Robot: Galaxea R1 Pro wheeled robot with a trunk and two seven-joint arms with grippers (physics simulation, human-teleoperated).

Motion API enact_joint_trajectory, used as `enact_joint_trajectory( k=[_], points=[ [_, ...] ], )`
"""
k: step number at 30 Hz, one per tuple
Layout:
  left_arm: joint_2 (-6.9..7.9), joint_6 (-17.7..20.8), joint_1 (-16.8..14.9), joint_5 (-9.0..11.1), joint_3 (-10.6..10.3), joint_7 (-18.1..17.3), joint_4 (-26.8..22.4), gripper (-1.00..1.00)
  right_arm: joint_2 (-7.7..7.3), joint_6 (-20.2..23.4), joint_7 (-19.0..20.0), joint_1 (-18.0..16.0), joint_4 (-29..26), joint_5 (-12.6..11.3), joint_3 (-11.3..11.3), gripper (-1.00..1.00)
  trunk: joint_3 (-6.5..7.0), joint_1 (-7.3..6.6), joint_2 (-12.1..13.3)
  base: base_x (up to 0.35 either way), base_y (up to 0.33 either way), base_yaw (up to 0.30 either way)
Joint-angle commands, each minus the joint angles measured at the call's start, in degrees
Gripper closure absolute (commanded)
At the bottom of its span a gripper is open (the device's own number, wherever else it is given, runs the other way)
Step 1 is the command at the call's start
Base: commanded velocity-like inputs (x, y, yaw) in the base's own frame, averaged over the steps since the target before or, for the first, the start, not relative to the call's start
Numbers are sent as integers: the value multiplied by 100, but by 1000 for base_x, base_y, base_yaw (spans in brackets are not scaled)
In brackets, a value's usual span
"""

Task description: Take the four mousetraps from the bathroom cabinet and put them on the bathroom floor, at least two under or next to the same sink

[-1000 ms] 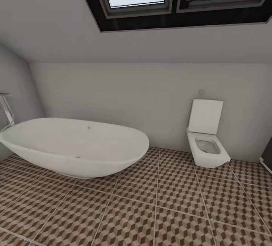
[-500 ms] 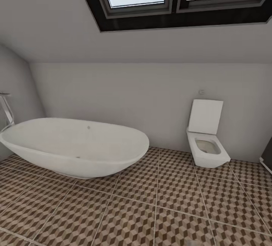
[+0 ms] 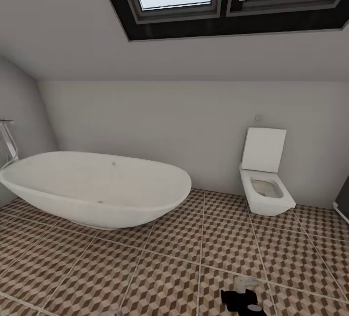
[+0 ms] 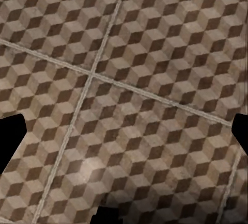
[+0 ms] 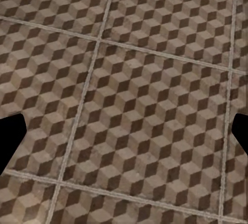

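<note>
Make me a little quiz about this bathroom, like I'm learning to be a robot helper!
1. True or false: the toilet has its lid up.
2. In the head view, what stands on the tiles to the left of the toilet? A) bathtub B) wooden cabinet C) washing machine
3. Fill in the gap: both wrist cameras look at the cube-patterned ____.

Key: 1 true; 2 A; 3 floor
</note>
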Motion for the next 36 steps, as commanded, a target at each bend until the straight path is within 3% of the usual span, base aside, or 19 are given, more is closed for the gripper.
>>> enact_joint_trajectory(
  k=[1,5,10,25,36],
  points=[
    [10,27,-10,102,21,10,-13,-100,0,17,-16,-8,-7,28,-5,-100,-6,0,-3,0,0,0],
    [74,-59,-37,386,58,8,-4,-100,-13,-114,-8,-28,14,8,-9,-100,-6,0,-3,0,0,0],
    [71,-200,-45,476,85,9,4,-100,-43,-269,-5,-29,55,-23,-14,-100,-6,0,-3,0,0,0],
    [47,-254,-47,470,83,-13,22,-100,-53,-336,-11,0,265,2,10,-100,-6,0,-3,0,0,-16],
    [51,-250,-47,480,97,-7,19,-100,-59,-686,-38,1,500,4,5,-100,-6,0,-3,0,0,-262]
  ],
)
